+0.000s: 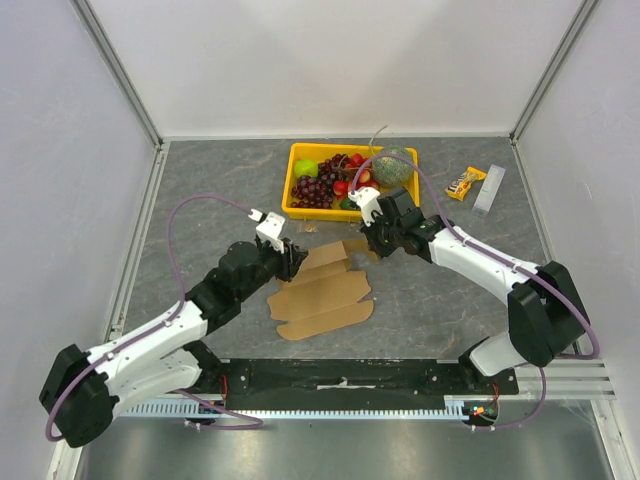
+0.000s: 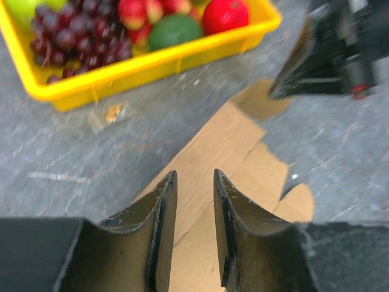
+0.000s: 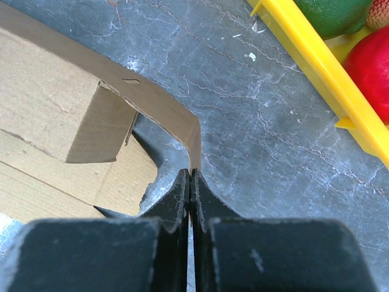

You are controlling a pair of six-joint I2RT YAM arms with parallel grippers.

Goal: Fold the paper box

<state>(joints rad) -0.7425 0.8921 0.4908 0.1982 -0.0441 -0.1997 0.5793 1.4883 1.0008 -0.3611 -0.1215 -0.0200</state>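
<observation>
Flap pinched at one corner

Paper box lay mostly flat mid-counter, just before the yellow tray. Right fingers, pressed together, pinched its raised flap; left fingers stood spread over its left edge.

The grey table bears the paper box, a yellow fruit tray, a snack packet and a pale strip

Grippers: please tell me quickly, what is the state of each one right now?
Left gripper: open, above the paper box, holding nothing.
Right gripper: closed on a raised edge flap of the paper box.
</observation>
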